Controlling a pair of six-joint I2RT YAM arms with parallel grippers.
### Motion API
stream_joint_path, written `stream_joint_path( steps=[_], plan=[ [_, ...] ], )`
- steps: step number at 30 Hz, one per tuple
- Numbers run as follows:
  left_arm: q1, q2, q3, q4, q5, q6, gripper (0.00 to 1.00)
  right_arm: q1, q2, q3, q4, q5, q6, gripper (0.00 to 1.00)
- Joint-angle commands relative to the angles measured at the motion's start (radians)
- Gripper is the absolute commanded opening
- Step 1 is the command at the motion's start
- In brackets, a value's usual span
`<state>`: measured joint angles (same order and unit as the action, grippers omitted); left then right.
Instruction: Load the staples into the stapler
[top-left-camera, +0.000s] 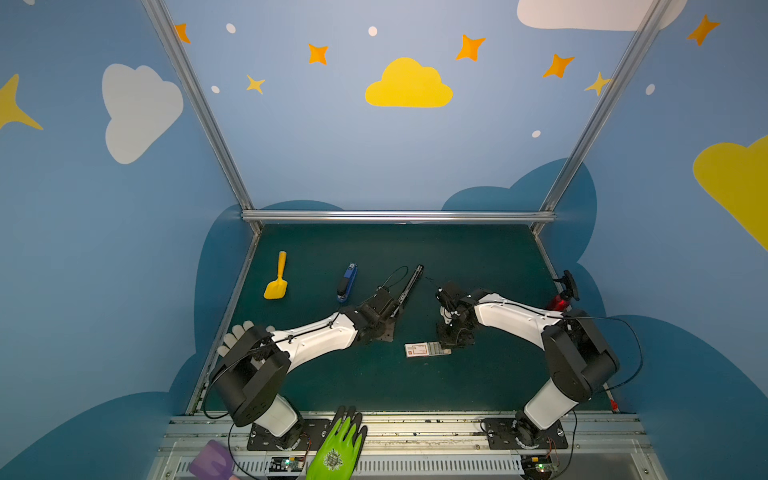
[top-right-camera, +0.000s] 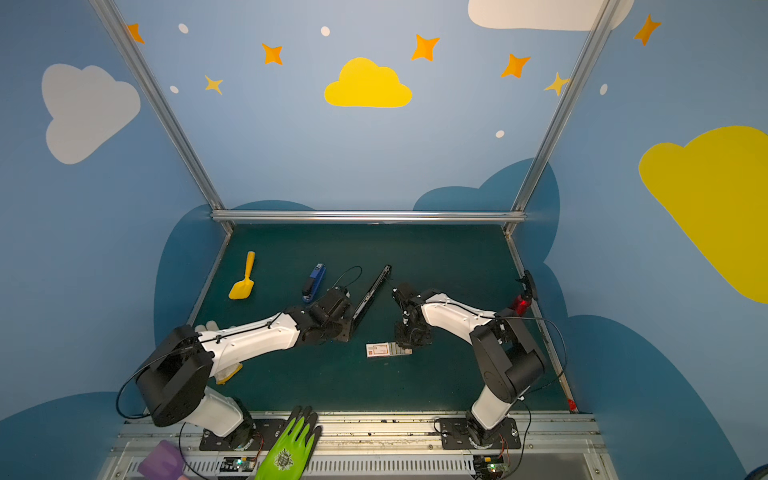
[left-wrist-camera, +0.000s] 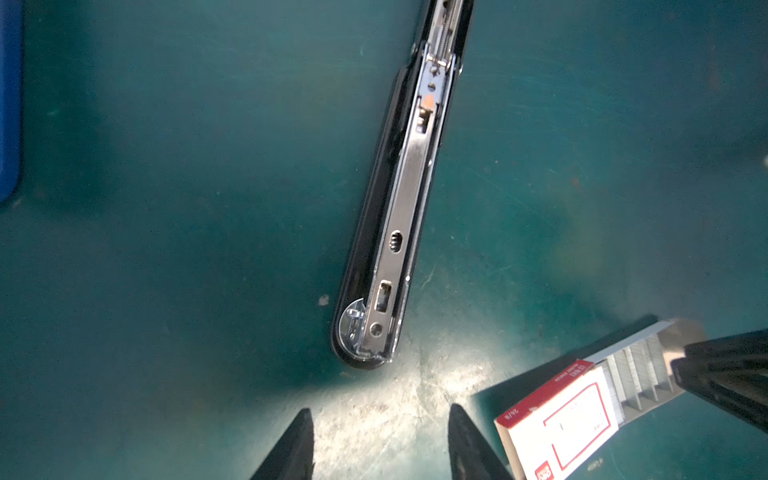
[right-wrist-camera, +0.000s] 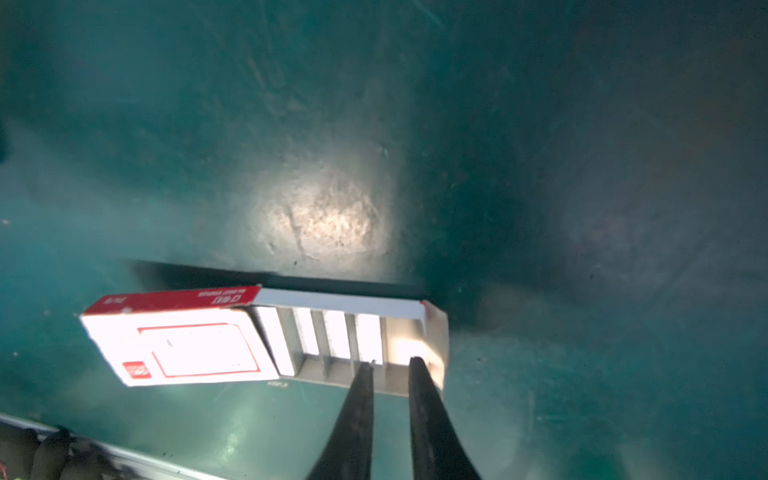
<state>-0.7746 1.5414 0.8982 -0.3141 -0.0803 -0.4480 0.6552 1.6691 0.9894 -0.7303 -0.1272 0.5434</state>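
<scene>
The stapler (top-left-camera: 409, 286) is lying opened flat on the mat (top-left-camera: 478, 257), running 1 to 7 o'clock in both top views, steel channel facing up to take a strip; my left gripper (left-wrist-camera: 380, 415) is poised at its 7 o'clock end, jaws apart and empty, likely to steady it; the staples (right-wrist-camera: 336, 332) are sitting in the drawer (right-wrist-camera: 340, 297) slid from their box (right-wrist-camera: 187, 345), at 4 o'clock of that end; my right gripper (right-wrist-camera: 390, 363) is over the drawer's empty end, beside the last strip, jaws nearly together; there is nothing between them
</scene>
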Motion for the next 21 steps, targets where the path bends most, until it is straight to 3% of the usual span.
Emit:
stream_joint_path(
  steps=[1, 7, 21],
  plan=[
    [-0.001, -0.017, -0.010, 0.003, -0.006, -0.011, 0.52, 0.012, 0.020, 0.000, -0.018, 0.020, 0.010, 0.16],
    [-0.001, -0.007, -0.007, 0.005, -0.003, -0.015, 0.52, 0.021, 0.027, -0.003, -0.013, 0.017, 0.012, 0.15],
    [-0.001, -0.007, -0.011, 0.003, -0.009, -0.021, 0.52, 0.035, 0.038, -0.002, -0.024, 0.029, 0.013, 0.02]
  ],
)
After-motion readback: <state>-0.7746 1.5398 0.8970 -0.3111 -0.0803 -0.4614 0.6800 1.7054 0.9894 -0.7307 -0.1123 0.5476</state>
